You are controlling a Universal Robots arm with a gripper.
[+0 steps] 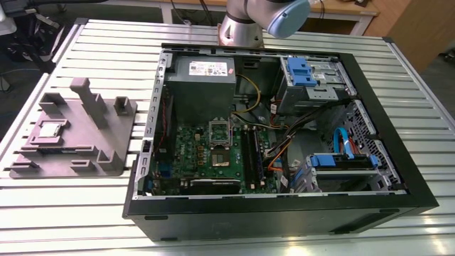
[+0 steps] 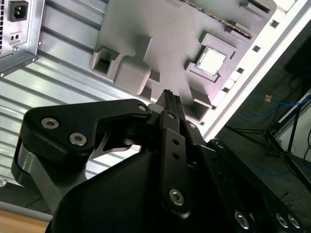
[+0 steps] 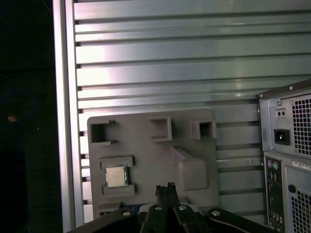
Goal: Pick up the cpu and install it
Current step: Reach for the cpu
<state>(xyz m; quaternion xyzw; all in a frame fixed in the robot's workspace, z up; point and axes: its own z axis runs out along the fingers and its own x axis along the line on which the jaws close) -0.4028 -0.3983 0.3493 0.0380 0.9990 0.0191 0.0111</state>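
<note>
The cpu (image 1: 51,129) is a small silvery square lying flat in a recess of the grey fixture plate (image 1: 71,160), on the exterior view's left. Both wrist views look down on it from high above: the cpu (image 2: 212,61) (image 3: 115,175) sits in its pocket with nothing touching it. My gripper (image 2: 167,95) (image 3: 165,187) hangs well above the plate and off to one side of the chip, its black fingers pressed together with nothing between them. In the open computer case (image 1: 398,133), the motherboard (image 1: 186,154) shows its socket (image 1: 220,158) with the frame lifted.
The slatted aluminium table (image 1: 106,48) carries the plate and case. Upright blocks (image 1: 89,101) rise from the plate near the chip. The arm's base (image 1: 242,24) stands behind the case. The case's rear panel (image 3: 286,155) lies beside the plate. Cables and blue drive bays (image 1: 341,160) crowd the case's right half.
</note>
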